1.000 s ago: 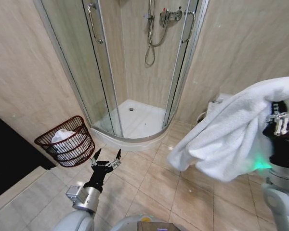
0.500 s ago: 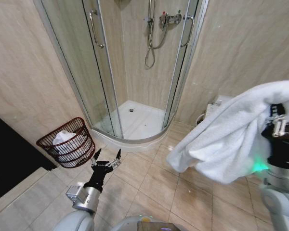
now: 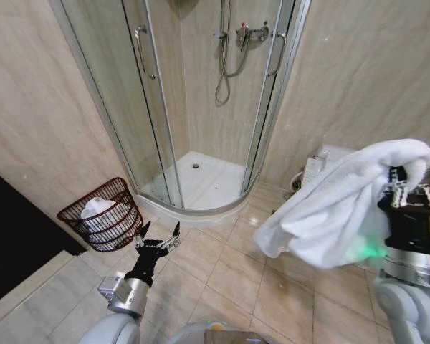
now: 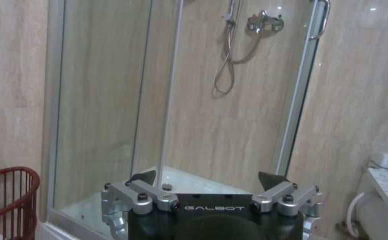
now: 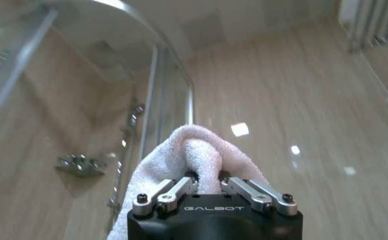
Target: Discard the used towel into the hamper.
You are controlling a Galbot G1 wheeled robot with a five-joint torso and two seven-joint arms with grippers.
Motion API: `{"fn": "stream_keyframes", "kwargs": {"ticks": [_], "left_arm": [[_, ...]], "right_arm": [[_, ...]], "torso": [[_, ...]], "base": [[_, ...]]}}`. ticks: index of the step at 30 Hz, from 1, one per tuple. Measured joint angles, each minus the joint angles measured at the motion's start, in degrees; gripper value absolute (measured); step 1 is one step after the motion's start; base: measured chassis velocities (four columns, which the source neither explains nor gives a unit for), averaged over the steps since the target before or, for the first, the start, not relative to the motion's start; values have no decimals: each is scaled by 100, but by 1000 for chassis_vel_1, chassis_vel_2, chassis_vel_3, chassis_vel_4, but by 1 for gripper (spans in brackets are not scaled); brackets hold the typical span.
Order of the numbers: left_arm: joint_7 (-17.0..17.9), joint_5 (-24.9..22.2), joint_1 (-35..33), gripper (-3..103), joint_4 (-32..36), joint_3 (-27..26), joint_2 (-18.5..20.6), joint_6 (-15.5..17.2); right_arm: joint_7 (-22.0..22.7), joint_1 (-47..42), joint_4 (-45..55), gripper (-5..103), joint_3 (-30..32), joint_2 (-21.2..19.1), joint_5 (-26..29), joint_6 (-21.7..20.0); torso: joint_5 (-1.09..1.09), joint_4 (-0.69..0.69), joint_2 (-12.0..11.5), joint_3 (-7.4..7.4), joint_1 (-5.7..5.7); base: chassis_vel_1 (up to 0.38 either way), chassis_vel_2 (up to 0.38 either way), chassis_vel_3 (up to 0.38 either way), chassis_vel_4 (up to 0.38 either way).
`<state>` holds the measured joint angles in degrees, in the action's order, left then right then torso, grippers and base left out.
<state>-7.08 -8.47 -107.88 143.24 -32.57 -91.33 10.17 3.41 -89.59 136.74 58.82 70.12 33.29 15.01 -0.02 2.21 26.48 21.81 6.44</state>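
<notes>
Here the right gripper (image 3: 408, 192) clamps the towel (image 3: 330, 215) well apart from the hamper (image 3: 100, 215); left gripper (image 3: 158, 238) spread wide.

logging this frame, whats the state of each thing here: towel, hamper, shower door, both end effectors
towel: held up off the floor, draped from the right end effector
hamper: upright on the floor by the shower, something white already inside
shower door: open, tray visible
right end effector: shut on a fold of the towel
left end effector: open, empty, low near the hamper
</notes>
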Motion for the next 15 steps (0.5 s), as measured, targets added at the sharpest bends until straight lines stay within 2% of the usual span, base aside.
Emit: {"fn": "stream_keyframes", "kwargs": {"ticks": [1,2,4,10,12,15], "left_arm": [[0,0,0,100,0,0,0,0],[0,0,0,100,0,0,0,0],[0,0,0,100,0,0,0,0],[0,0,0,100,0,0,0,0],[0,0,0,100,0,0,0,0],[0,0,0,100,0,0,0,0]], "right_arm": [[164,-38,74,13,-41,6,90,-215],[164,-38,74,13,-41,6,90,-215],[477,-64,163,13,-151,-16,201,-465],[813,-74,241,13,-314,-15,329,-820],[1196,-77,368,13,-425,7,901,-1222],[1423,-79,448,13,-472,22,1304,-1436]], "torso": [[1,0,37,25,13],[1,0,37,25,13],[1,0,101,63,38],[2,0,216,135,82],[1,0,292,184,109],[1,0,332,208,124]], "base": [[0,0,0,0],[0,0,0,0],[0,0,0,0],[0,0,0,0],[0,0,0,0],[0,0,0,0]]}}
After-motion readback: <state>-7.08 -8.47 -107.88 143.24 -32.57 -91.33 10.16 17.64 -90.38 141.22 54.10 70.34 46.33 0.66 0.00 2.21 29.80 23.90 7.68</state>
